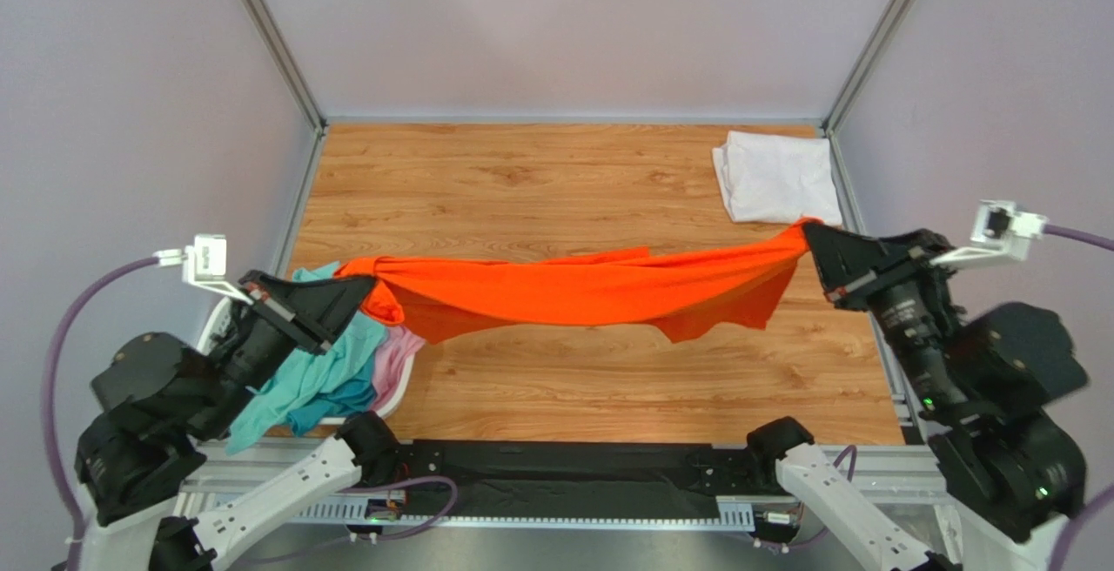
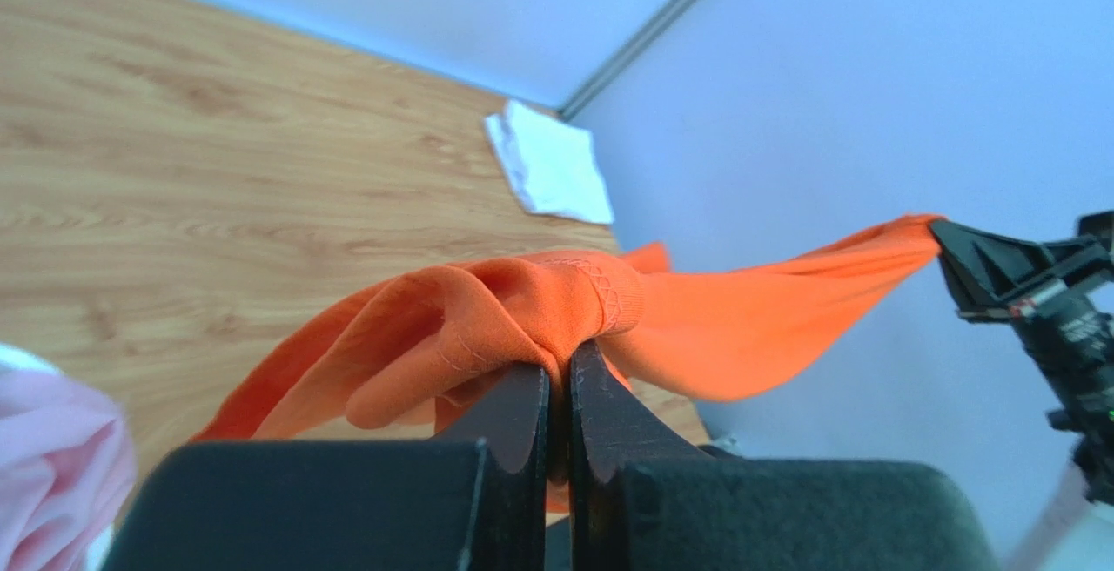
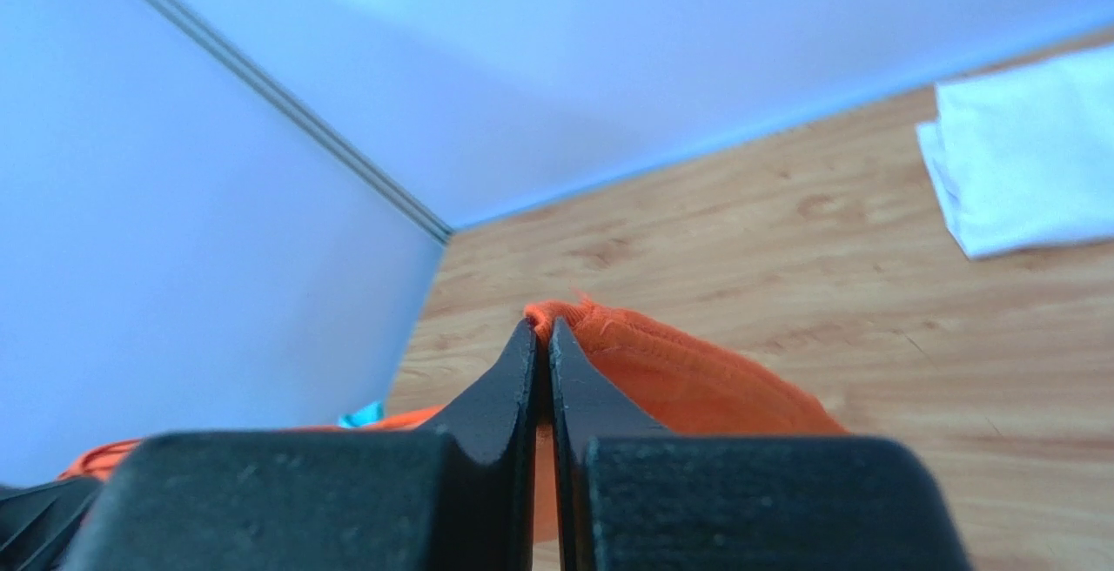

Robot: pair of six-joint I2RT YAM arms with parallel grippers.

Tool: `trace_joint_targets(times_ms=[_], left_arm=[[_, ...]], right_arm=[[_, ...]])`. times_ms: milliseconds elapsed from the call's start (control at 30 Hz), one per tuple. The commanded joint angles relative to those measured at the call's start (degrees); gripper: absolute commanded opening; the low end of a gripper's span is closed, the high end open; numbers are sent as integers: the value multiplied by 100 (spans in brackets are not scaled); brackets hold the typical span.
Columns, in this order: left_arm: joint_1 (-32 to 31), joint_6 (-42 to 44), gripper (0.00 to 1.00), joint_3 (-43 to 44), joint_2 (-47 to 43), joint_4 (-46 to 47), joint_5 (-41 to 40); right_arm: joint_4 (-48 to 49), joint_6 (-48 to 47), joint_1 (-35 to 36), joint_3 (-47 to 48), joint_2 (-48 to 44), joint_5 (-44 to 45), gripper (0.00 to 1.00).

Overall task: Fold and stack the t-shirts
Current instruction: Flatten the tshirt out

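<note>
A bright orange t-shirt hangs stretched in the air between both grippers, above the wooden table. My left gripper is shut on its left end, seen bunched at the jaws in the left wrist view. My right gripper is shut on its right end, seen in the right wrist view. A folded white t-shirt lies at the back right corner. Teal and pink shirts lie heaped at the left.
The heap of shirts sits in a white basket at the table's left edge, mostly hidden by the left arm. Grey walls with metal corner posts enclose the table. A black rail runs along the near edge.
</note>
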Motion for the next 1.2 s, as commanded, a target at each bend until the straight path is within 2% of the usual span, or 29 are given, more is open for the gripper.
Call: trace_joint_targets(times_ms=[0, 100, 233, 300, 433, 533, 567, 633, 667, 700, 733, 767, 800, 833, 867, 900, 933, 967, 1000, 1100, 1133, 1167], left_arm=[[21, 344, 0, 498, -128, 230, 867], [21, 336, 0, 640, -181, 362, 1289], [21, 301, 0, 579, -59, 459, 1475], [21, 301, 0, 465, 81, 468, 1256], [21, 3, 0, -114, 328, 476, 448], [21, -252, 0, -852, 775, 424, -500], [21, -401, 0, -1254, 942, 424, -1147], [73, -543, 0, -1565, 1644, 554, -1748], [160, -387, 0, -1792, 2273, 747, -1942], [587, -350, 0, -1864, 2636, 1097, -1822], [914, -315, 0, -1882, 3040, 1300, -1560], [1248, -271, 0, -1874, 3888, 1503, -931], [1843, -218, 0, -1795, 4366, 1844, -664], [2049, -148, 0, -1647, 4859, 1908, -461], [2216, -52, 7, -1071, 5838, 1874, 46], [2409, 219, 20, -682, 6300, 1787, 295], [2446, 282, 34, -270, 6705, 1386, 602], [2446, 387, 52, 405, 7257, 1242, 692], [2429, 562, 99, 620, 7419, 1232, 823], [2429, 617, 100, 1035, 7580, 1162, 895], [2429, 608, 100, 1027, 7518, 1145, 886], [2429, 591, 100, 931, 7292, 1110, 886]], right_arm=[[-648, -168, -16, 795, 20, -558, 0], [-816, -107, -16, 1235, -103, -638, 0], [-755, -159, -16, 1123, -367, 202, 0], [-763, -212, -16, 877, -393, 512, 0], [-781, -352, -7, 175, -227, 1214, 0], [-668, -291, -16, -852, 1, 1934, 0], [-571, -291, -16, -1134, 263, 2120, 0], [-116, -317, -42, -1984, 615, 2628, 0], [87, -309, -112, -2224, 1131, 2745, 0], [324, -352, -426, -2453, 1406, 2729, 0], [805, -370, -664, -2699, 1774, 2320, 0], [1097, -387, -927, -2814, 2091, 1985, 0], [1439, -466, -1452, -2885, 2807, 1607, 0], [1869, -493, -1631, -2816, 3163, 977, 0], [1899, -502, -1763, -2659, 3505, 823, 3], [1891, -554, -1834, -2492, 4188, 786, 5], [1891, -711, -1852, -2299, 4438, 882, 10], [1856, -774, -1844, -1975, 4693, 918, 22], [1786, -940, -1852, -1807, 4974, 927, 48], [1645, -906, -1844, -1576, 4969, 927, 68], [1627, -837, -1852, -1629, 4681, 892, 76], [1610, -801, -1853, -1707, 4513, 857, 100]])
